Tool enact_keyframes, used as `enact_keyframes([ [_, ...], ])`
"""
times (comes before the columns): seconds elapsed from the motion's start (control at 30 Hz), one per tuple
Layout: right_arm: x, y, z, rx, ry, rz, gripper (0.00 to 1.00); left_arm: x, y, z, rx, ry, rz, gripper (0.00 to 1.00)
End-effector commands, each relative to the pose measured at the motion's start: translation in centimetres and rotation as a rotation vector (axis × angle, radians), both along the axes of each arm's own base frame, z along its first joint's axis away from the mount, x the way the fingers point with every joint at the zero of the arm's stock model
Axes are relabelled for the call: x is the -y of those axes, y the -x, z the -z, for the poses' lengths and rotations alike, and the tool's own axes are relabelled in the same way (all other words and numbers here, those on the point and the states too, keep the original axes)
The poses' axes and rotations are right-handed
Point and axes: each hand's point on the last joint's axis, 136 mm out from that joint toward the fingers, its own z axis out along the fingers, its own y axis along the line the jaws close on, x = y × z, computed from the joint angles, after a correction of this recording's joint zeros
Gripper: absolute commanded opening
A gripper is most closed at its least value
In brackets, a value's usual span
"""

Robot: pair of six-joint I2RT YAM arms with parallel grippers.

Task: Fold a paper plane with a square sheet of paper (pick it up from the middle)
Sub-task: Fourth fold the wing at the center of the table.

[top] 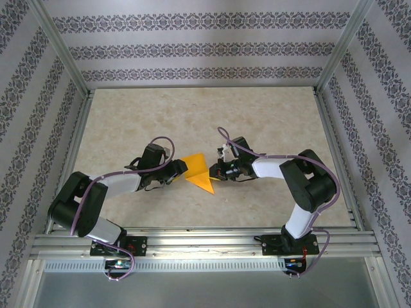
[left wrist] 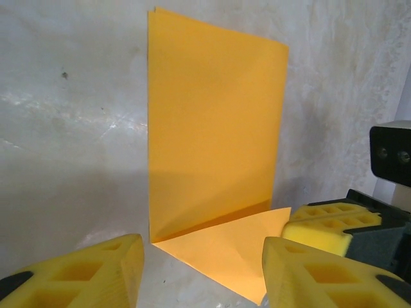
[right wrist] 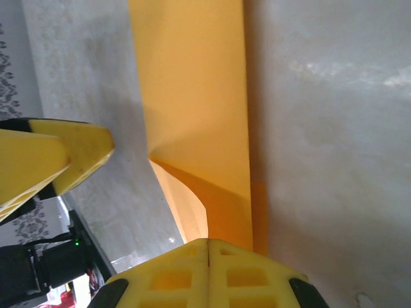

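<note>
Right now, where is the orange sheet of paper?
Top view: orange sheet sits centre-frame, between the open left gripper and the right gripper pinching it.

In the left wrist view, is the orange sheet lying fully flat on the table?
No, the orange sheet is bent along a crease, its large panel on the table and a triangular flap folded up at its near end.

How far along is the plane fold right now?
Done: the orange sheet carries a crease, with a panel lying on the table and a triangular flap folded up. In hand: the right pincer is shut on its edge; the left pincer stands open in front of the flap. Left: the remaining folds; no dart shape yet.
</note>
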Motion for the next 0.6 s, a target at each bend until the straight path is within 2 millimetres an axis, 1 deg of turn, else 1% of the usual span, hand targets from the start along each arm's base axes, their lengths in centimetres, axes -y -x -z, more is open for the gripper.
enact_keyframes([
  [0.0,-0.4,-0.2,-2.1,0.038,-0.084,-0.01,0.02,-0.1,-0.7,-0.5,0.008,0.016,-0.003,0.53],
  [0.17,-0.4,-0.3,-2.7,0.044,-0.12,-0.009,0.02,0.2,-0.8,-0.3,-0.005,0.029,0.005,0.54],
  [0.4,-0.1,-0.4,-2.6,0.035,-0.161,0.016,0.01,0.4,-1.0,-0.2,-0.009,0.047,-0.003,0.54],
  [0.57,-0.2,-0.8,-3.3,0.038,-0.231,0.045,0.0,0.7,-1.2,-0.1,-0.014,0.066,0.003,0.54],
])
